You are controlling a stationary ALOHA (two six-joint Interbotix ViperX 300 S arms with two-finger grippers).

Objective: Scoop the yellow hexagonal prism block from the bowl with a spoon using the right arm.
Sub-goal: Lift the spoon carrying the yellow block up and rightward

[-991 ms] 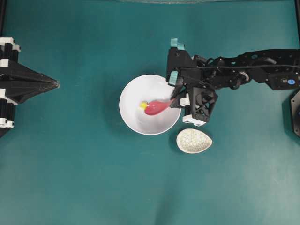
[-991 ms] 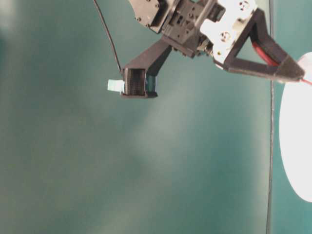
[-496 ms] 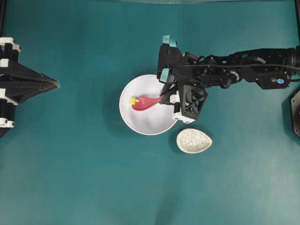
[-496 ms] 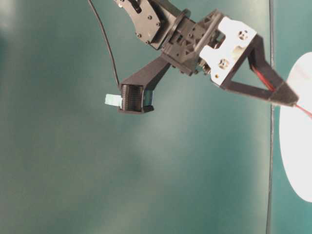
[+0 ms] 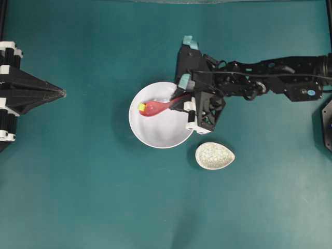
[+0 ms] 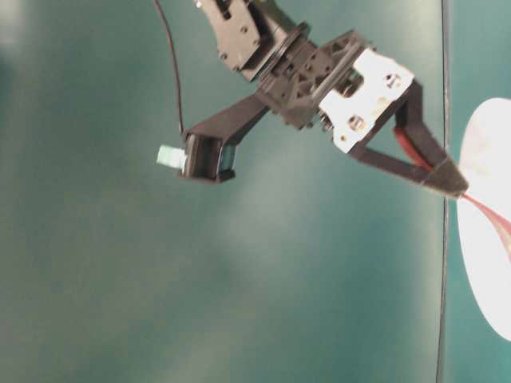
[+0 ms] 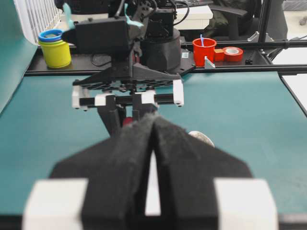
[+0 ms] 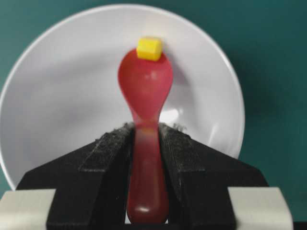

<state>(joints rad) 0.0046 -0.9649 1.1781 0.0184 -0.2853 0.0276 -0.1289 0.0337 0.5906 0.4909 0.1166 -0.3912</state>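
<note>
On the teal table (image 5: 93, 197), the white bowl (image 5: 155, 137) sits near the middle, with a speckled spoon rest (image 5: 215, 155) just beside it. The right arm (image 5: 270, 83) reaches over the bowl's rim, its gripper (image 8: 146, 139) clamped on the handle of the pink-red spoon (image 8: 145, 91). The left gripper (image 7: 152, 143) is parked well apart, jaws pressed together and holding nothing. The tiny yellow hexagonal prism block (image 8: 149, 48) sits at the spoon's tip, against the bowl's far wall. It seems pushed rather than loaded, so getting it into the spoon and lifting it out remain.
</note>
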